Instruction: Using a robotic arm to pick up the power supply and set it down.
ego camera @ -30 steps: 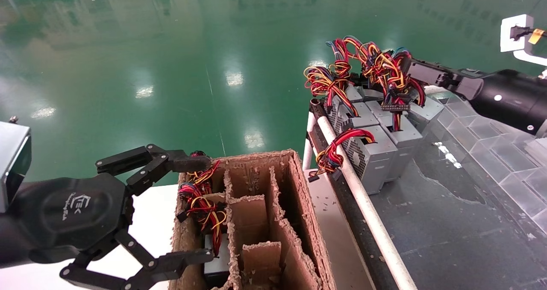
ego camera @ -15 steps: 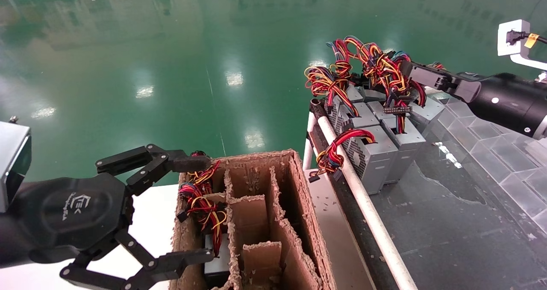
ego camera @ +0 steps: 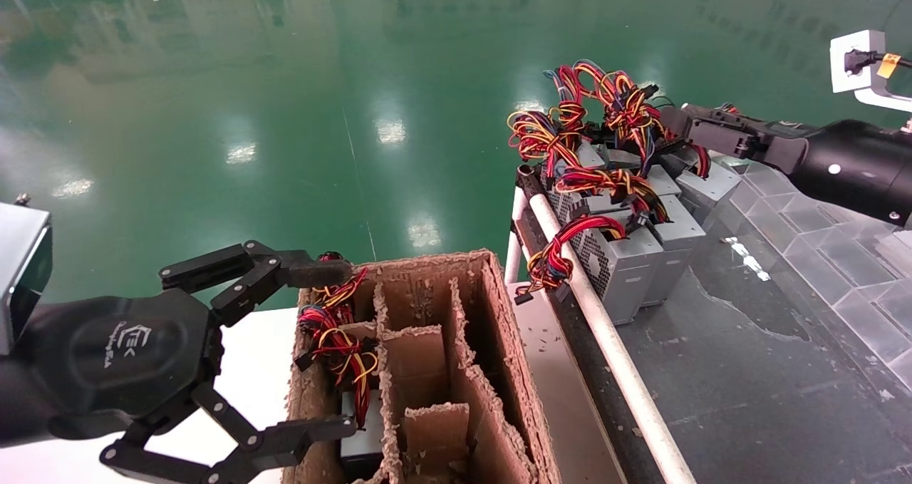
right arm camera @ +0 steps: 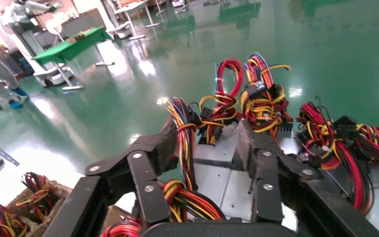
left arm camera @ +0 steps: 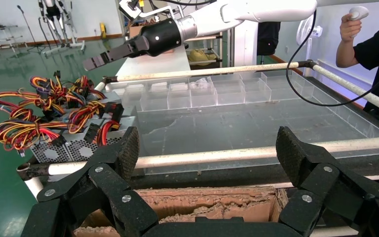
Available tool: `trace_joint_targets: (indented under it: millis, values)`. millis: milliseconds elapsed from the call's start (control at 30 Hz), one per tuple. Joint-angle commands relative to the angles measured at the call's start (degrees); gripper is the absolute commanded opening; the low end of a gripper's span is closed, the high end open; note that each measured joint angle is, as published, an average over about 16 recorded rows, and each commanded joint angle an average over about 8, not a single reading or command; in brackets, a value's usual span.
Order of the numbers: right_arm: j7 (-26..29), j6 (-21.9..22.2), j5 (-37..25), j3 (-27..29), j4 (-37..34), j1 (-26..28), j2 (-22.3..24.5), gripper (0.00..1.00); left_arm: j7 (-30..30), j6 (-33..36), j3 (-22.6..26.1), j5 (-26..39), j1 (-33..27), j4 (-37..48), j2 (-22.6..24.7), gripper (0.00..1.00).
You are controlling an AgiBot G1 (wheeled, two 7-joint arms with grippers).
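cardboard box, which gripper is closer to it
Left. The left gripper is open at the cardboard box, its fingers straddling the box's left compartments. The right gripper is farther off, over the power supplies on the table.

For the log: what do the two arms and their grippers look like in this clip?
Both grippers are black, with jointed linkage fingers held by silver screws and rough-textured pads. The left gripper has a rounded black housing with a white logo, and a grey camera bracket beside it. The right gripper sits on a glossy black cylindrical wrist; from the left wrist view, a silver collar and white arm shell follow behind it.
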Motion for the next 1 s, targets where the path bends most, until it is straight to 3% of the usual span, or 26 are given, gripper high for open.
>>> trace_joint_targets:
  millis: [33,433,1000]
  values:
    - [-0.2,0.3,-0.5,-0.3,-0.1,0.2,0.0,1.00,0.0,0.0,0.0,0.0,0.0,0.0,0.0,1.00]
    - [0.1,-3.6,1.2,1.7,2.2,-0.6,1.7,1.00,0.0,0.0,0.0,0.0,0.0,0.0,0.0,1.00]
    - [1.3,-5.8,0.1,10.0,21.7,-10.9,5.9,1.00,0.0,0.0,0.0,0.0,0.0,0.1,0.0,1.00]
